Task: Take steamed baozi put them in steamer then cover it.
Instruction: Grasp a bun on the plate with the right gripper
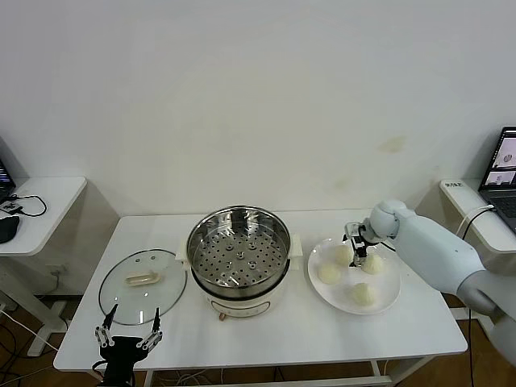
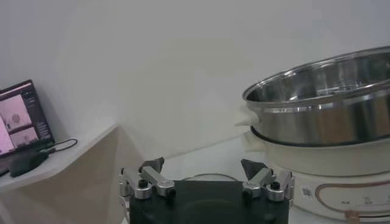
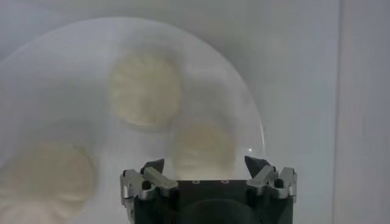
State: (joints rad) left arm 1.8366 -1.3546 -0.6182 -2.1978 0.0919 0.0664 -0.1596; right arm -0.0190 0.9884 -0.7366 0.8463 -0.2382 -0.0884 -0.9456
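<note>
Right gripper [image 1: 355,245]: lowered over the far part of the white plate [image 1: 385,305], fingers spread, standing on either side of the baozi [image 1: 345,253] directly beneath. Whether the fingertips [image 3: 153,166] already touch that bun cannot be told; nothing is lifted. In the right wrist view the bun [image 3: 203,148] lies between the parted fingers, with air visible on both sides.

Left gripper [image 1: 127,333]: at the near edge of the table [image 1: 322,343], just in front of the cover, fingers wide apart, holding nothing (touching nothing).

Plate: right of the steamer, near it but apart. Contents: four steamed baozi, round and cream-white: the one under the right gripper, one [image 1: 373,264] just beside it toward the robot's right, one [image 1: 328,273] on the side nearer the steamer, one [image 1: 362,294] nearest the robot.

Steamer [image 1: 239,249]: centre of the table, shiny steel pot on a white electric base [image 1: 242,304], uncovered. Contents: perforated tray only, no buns in it. In the left wrist view the pot [image 2: 323,100] stands just beyond the left gripper [image 2: 204,173].

Cover [image 1: 143,285]: clear glass lid with metal rim, lying flat on the table to the left of the steamer, cream handle [image 1: 142,279] uppermost.
</note>
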